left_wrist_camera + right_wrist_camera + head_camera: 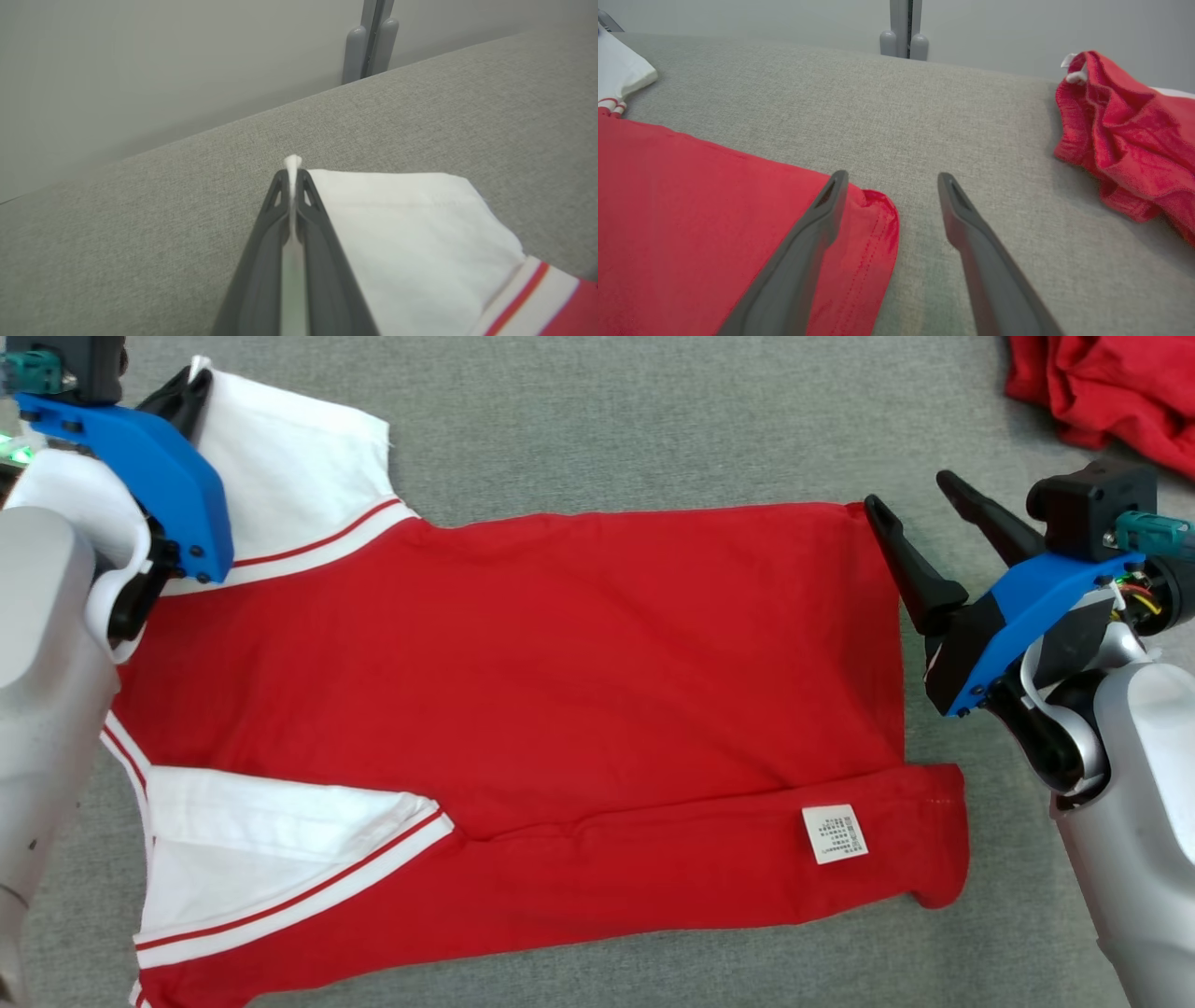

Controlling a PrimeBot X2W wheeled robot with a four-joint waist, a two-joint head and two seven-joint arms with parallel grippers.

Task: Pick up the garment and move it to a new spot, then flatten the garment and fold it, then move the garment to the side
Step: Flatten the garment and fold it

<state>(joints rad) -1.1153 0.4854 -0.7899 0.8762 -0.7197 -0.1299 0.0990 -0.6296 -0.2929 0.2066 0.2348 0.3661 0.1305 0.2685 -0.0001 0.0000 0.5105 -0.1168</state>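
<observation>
A: Garment position?
B: Laid flat on grey bench; white sleeve corner is pinched in closed left tool
A: Right tool?
B: Spread wide, nothing gripped, poised at far hem corner

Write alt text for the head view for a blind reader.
A red garment with white sleeves lies flat on a grey surface. The left gripper is shut on the far sleeve; the right gripper stands open at the hem's far corner. A crumpled red cloth lies at top right.
</observation>
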